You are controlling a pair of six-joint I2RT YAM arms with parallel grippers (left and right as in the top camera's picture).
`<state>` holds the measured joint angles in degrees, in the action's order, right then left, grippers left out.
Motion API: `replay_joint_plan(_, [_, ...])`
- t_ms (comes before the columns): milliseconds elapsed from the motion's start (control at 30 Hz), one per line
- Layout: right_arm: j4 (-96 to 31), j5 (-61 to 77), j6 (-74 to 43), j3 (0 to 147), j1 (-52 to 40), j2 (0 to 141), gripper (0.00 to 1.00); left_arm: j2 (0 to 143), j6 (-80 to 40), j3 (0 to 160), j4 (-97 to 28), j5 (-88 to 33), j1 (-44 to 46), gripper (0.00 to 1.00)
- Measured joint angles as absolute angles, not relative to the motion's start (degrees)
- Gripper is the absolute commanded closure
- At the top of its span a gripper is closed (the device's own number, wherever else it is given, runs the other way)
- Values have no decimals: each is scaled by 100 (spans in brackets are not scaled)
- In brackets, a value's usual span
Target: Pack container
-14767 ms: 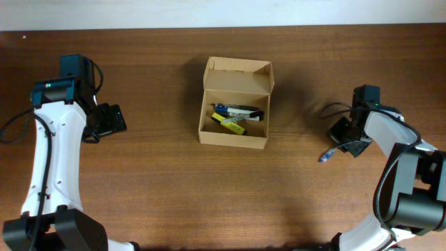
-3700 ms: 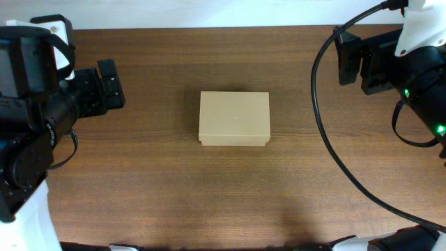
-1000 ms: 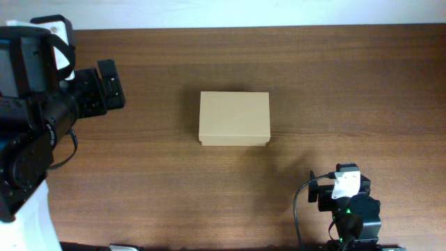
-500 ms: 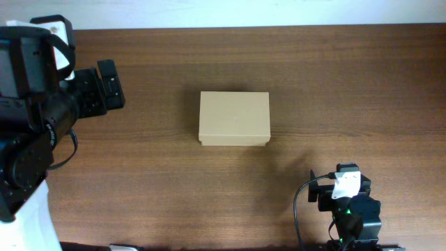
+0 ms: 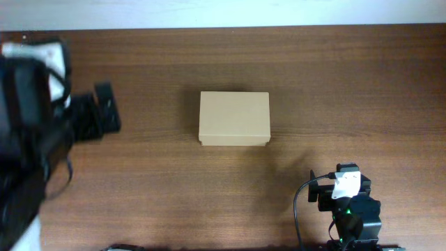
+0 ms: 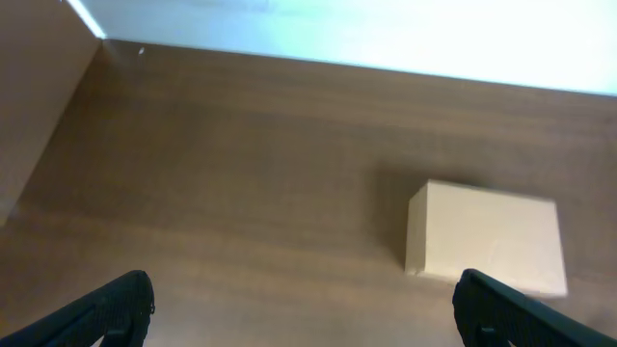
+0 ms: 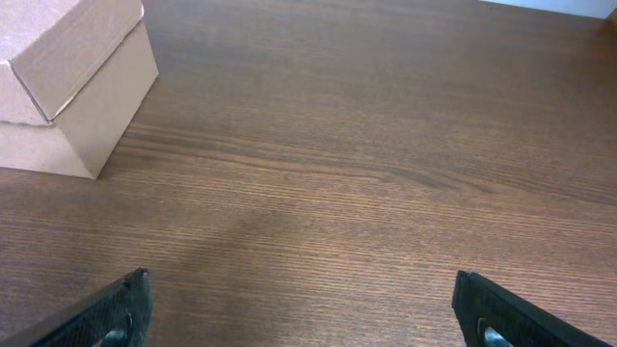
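You have the container (image 5: 234, 118) sitting near the middle of the table (image 5: 362, 84), its lid flap folded down flat so the top reads as one plain tan face; nothing of its inside shows. Your left gripper (image 6: 304, 310) hangs above the wood with its two dark fingers (image 6: 116, 304) spread wide, one at each lower corner of the left wrist view and nothing between them; from there the box lies ahead and off to the right, well apart from both tips. From overhead the left arm (image 5: 31, 146) is smeared with blur along the left edge, so you cannot make out its detail, though its dark end points toward the box from well apart. Your right gripper (image 7: 304, 310) is likewise wide apart and empty, with bare wood grain filling the gap; in the right wrist view the box sits in the upper left corner, one corner turned toward the camera, clear of the fingertips. The right arm (image 5: 348, 209) stands at the near edge, lower right, well apart from the box.
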<state>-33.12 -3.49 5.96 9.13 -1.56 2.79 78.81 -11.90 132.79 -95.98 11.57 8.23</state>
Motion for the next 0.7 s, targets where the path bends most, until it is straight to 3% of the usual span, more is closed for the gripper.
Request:
replay_joint_plan(200, [-3308,-333,598,913,-156,276,1,5857,-1151,10774,-8103,1868,823,0])
replay_joint_plan(700, [-3306,-331,598,910,-152,276,1,2425,-1133,4899,-1122,2759,460,0])
